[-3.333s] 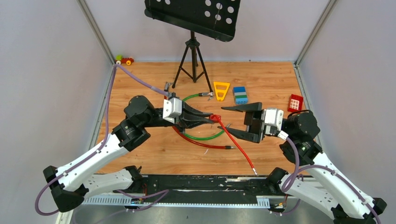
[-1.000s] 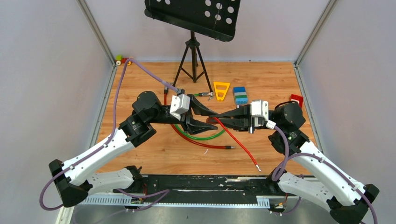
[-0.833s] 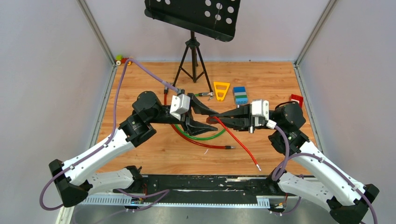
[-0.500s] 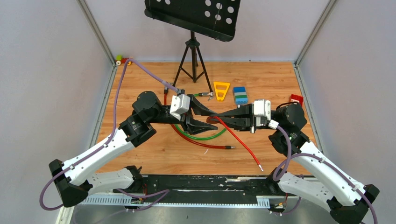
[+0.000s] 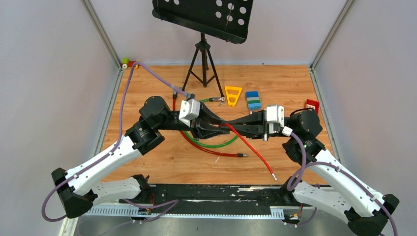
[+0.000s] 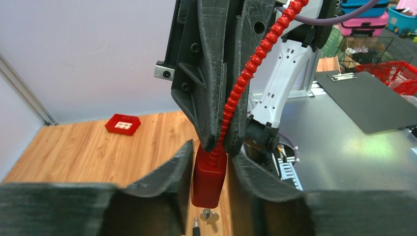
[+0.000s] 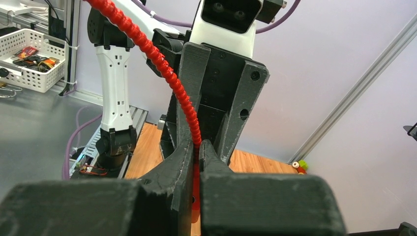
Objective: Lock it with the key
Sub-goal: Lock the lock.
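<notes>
both clamped: my left gripper on small red padlock, right gripper on red ribbed cable; tiny silvery metal key at six o'clock looked light, slippery: take its head.

A black music stand on a tripod stands at the far edge of the wooden worktop. Just right of it lie a yellow triangle and a blue-and-green block. A red block sits near the right wall, a small toy in the far left corner, and a green cable loops at the centre.
</notes>
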Controlling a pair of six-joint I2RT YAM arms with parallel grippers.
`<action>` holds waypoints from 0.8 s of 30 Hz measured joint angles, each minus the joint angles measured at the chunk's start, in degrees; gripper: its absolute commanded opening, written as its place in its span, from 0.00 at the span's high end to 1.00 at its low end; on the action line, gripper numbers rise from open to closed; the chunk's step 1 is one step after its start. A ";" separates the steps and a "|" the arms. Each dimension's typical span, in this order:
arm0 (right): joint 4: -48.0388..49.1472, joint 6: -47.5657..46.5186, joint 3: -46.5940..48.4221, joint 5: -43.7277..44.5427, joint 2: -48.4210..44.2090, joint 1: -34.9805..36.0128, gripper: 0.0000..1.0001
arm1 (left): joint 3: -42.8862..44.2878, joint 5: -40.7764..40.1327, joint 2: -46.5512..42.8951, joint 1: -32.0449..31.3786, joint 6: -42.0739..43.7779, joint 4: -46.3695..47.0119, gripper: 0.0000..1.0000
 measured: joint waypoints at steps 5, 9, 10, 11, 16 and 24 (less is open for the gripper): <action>0.00 0.15 0.00 0.50 0.00 0.00 1.00 | -0.02 0.17 0.00 0.00 -0.63 0.50 0.48; 0.24 0.22 0.00 1.11 -0.02 0.00 1.00 | -0.07 0.28 0.00 0.00 -0.72 0.79 0.54; 0.44 0.33 0.00 1.20 -0.02 0.00 1.00 | -0.07 0.31 0.00 0.00 -0.72 0.85 0.55; 0.63 0.42 -0.02 1.31 -0.07 0.00 1.00 | -0.07 0.31 0.00 0.00 -0.79 0.87 0.56; 1.49 1.22 -0.11 1.36 -0.46 0.00 1.00 | -0.09 0.39 0.00 0.00 -0.79 1.05 0.55; 2.43 1.68 -0.52 1.36 -0.87 0.00 1.00 | -0.28 0.39 0.00 0.00 -0.81 1.31 0.63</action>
